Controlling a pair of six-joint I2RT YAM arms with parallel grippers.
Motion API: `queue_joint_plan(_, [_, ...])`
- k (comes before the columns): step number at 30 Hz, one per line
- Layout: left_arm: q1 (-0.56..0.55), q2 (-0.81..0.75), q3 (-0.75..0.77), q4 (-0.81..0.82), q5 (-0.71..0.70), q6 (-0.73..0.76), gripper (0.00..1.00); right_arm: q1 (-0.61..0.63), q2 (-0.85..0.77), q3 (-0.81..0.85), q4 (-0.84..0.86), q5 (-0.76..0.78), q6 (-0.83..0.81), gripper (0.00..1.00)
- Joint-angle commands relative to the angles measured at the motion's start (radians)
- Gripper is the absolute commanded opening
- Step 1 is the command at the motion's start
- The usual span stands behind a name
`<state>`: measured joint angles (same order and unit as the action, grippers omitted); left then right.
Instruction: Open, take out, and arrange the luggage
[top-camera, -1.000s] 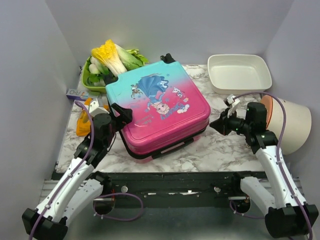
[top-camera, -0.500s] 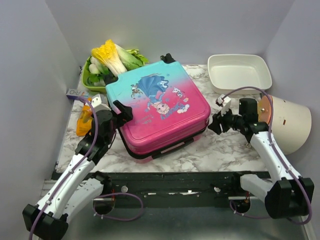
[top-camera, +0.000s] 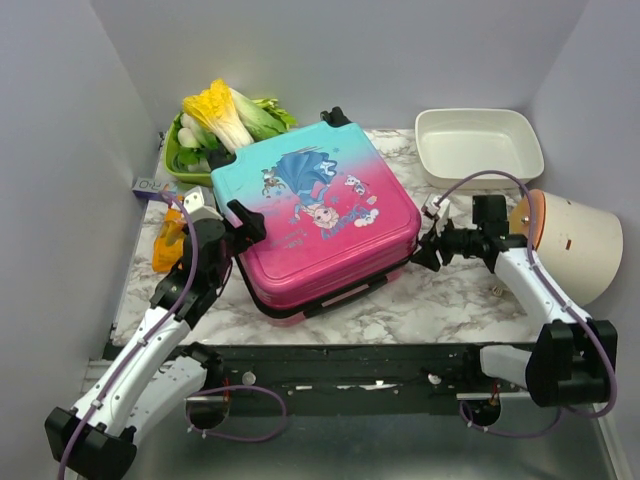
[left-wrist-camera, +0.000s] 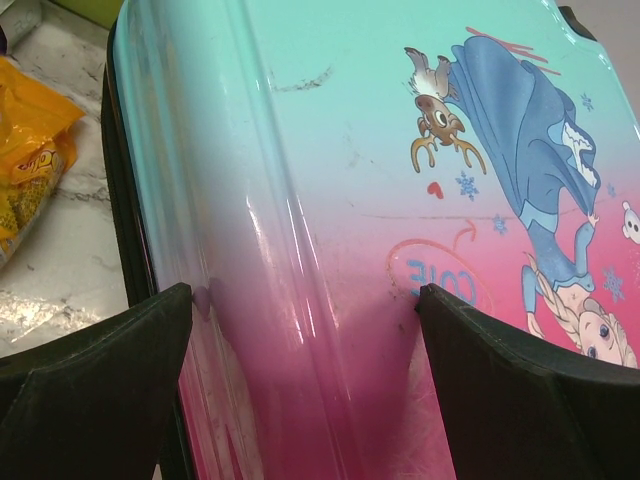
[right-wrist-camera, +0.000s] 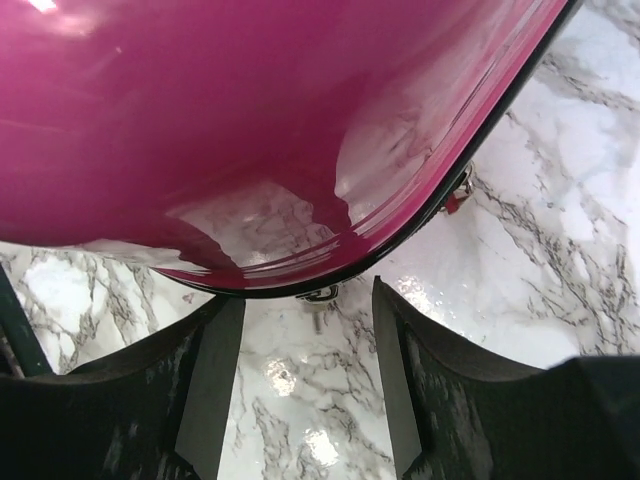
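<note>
1. The suitcase (top-camera: 315, 215) is lying flat and shut in the middle of the marble table (top-camera: 440, 295), printed side facing up; its teal end is pointing toward 12 o'clock and its pink end toward 6 o'clock, turned slightly counterclockwise.
2. The left claw (top-camera: 245, 222) is sitting at the suitcase's 9 o'clock edge with its fingers (left-wrist-camera: 110, 380) spread wide; in the wrist view the rounded side of the shell is filling the gap between them; I cannot tell whether the fingers are touching the shell.
3. The right claw (top-camera: 422, 250) is sitting low at the suitcase's 4 o'clock corner, pointing toward 9 o'clock; its fingers (right-wrist-camera: 150, 400) are standing apart at a middling width and gripping nothing; bare marble is showing between them.
4. A small metal zipper pull (right-wrist-camera: 318, 296) is hanging under the black rim of the pink shell, just ahead of the right claw's fingertips.
5. A white tray (top-camera: 478, 145) is resting at 2 o'clock from the suitcase, well apart from it.
6. A green bowl (top-camera: 180, 165) of leafy vegetables (top-camera: 225, 112) is sitting at 11 o'clock, near the teal corner.
7. An orange snack bag (top-camera: 167, 245) is lying at 9 o'clock, just beyond the left claw.
8. A cream bucket (top-camera: 575, 245) is lying tipped on its side at 3 o'clock, behind the right arm.
</note>
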<state>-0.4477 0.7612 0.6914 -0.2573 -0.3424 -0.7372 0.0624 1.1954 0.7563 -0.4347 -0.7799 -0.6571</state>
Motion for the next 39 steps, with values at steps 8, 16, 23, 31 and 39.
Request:
queue_joint_plan(8, [-0.019,-0.002,-0.024,-0.028,0.037,0.012,0.99,0.014,0.170,0.008,0.050,-0.222,-0.145,0.60])
queue_joint_plan(16, [-0.019,-0.033,-0.033,-0.026,0.017,0.006,0.99,0.014,0.251,0.018,0.036,-0.366,-0.227,0.54])
queue_joint_plan(23, [-0.019,-0.026,-0.038,-0.028,0.010,-0.005,0.99,0.013,0.225,0.012,0.021,-0.348,-0.228,0.09])
queue_joint_plan(31, [-0.019,-0.022,-0.047,-0.031,0.002,-0.021,0.99,0.014,0.110,-0.050,0.184,-0.203,-0.025,0.01])
queue_joint_plan(39, [-0.017,-0.034,-0.032,-0.057,-0.033,-0.013,0.99,0.014,0.040,-0.081,0.214,-0.148,-0.079,0.59])
